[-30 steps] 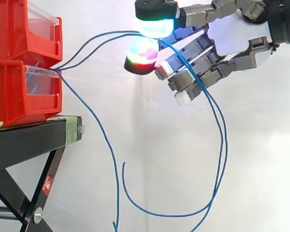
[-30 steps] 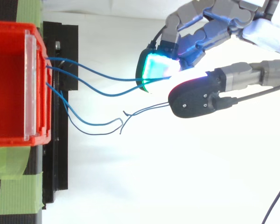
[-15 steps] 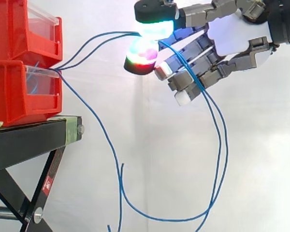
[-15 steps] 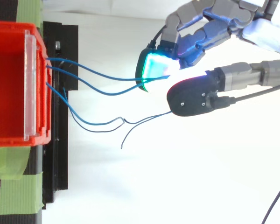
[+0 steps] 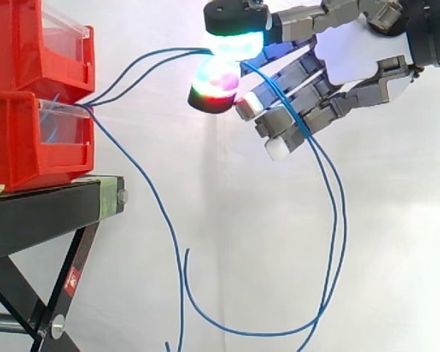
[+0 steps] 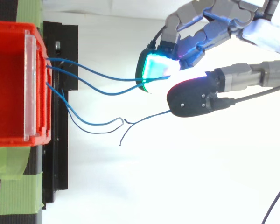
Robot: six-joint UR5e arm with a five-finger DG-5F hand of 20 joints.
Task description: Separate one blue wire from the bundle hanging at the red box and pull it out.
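Your hand sits at 2 o'clock in the side view, with its glowing pads pinched shut on two blue wires. You see both wires run taut-ish from the lower of the red bins at 9 o'clock up to the pinch, then trail down past the fingers toward 5 o'clock. A third wire hangs free from that bin toward 6 o'clock, beside the black stand.

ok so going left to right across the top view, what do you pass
red bin → black stand → blue wires → robot hand
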